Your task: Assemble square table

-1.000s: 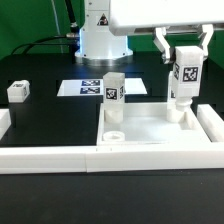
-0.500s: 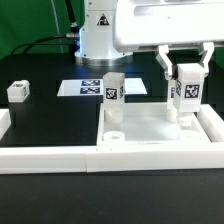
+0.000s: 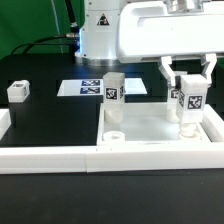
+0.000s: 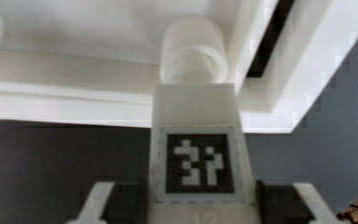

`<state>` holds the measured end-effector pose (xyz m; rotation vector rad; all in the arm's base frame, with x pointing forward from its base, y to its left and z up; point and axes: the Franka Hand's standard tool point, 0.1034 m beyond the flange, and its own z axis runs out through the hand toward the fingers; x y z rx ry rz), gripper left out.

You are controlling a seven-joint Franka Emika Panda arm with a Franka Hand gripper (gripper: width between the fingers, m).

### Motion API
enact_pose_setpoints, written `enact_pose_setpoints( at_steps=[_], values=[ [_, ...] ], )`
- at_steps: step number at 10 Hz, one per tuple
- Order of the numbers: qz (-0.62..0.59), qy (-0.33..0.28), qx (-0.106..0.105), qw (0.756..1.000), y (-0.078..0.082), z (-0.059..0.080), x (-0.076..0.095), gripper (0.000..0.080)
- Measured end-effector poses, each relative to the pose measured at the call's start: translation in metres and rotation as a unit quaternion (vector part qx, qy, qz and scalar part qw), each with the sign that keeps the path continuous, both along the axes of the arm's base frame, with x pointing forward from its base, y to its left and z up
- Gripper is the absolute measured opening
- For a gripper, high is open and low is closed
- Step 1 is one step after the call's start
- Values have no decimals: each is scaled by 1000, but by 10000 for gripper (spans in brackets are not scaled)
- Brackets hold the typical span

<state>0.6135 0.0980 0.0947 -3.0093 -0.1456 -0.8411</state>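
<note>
The square table's white slab [image 3: 150, 127] lies at the front right, its raised rim [image 4: 87, 95] also filling the wrist view. One leg block [image 3: 113, 88] stands upright at the slab's far left corner. My gripper [image 3: 187, 84] is shut on a second tagged leg block [image 3: 188, 102], held upright over the slab's right side, its lower end at the slab. In the wrist view this leg block [image 4: 202, 120] runs out between the fingers of my gripper [image 4: 202, 198] toward the slab. A third leg block [image 3: 18, 91] lies apart on the exterior view's left.
The marker board [image 3: 88, 88] lies flat behind the slab, in front of the robot base [image 3: 100, 40]. Long white border bars run along the front [image 3: 50, 158] and the exterior view's right edge [image 3: 214, 125]. A round socket [image 3: 116, 130] shows at the slab's near left.
My gripper has come down and slightly to the exterior view's right with the leg block in it, bringing the leg's lower end to the slab's right side.
</note>
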Motion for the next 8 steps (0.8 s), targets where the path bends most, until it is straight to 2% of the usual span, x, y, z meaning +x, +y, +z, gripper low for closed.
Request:
enact_pose_setpoints(
  at_steps=[6,8],
  values=[
    [8,-12,-7,1000,-1,-16,-3,291],
    [10,-22,-8,1000,-1,-16,-1,291]
  ],
)
